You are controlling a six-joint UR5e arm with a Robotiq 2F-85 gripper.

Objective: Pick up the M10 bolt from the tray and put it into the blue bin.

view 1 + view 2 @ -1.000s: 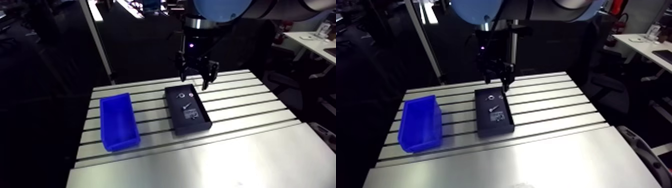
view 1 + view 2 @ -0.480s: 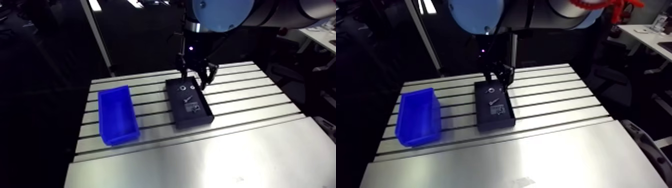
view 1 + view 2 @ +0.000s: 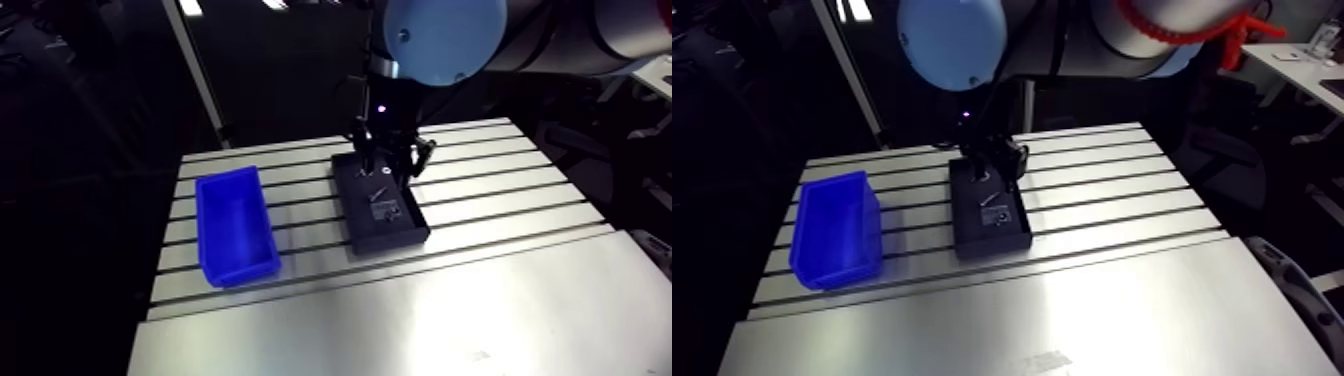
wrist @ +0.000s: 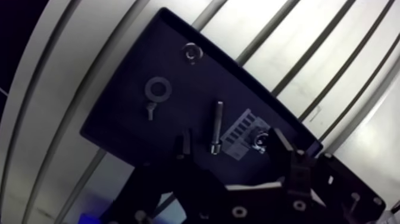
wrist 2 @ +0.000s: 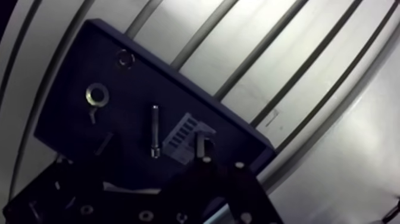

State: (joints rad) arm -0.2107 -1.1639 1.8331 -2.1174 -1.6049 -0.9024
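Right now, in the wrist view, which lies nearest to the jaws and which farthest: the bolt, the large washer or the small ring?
1. bolt: between the jaws.
2. large washer: ahead, off to one side.
3. small ring: farthest ahead, by the tray corner, only a little beyond the washer.

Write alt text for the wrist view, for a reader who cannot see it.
The tool hangs open over a black tray on the slotted table, with a silver bolt lying between its two dark fingers. Also in the tray: a large ring, a smaller ring and a striped label.
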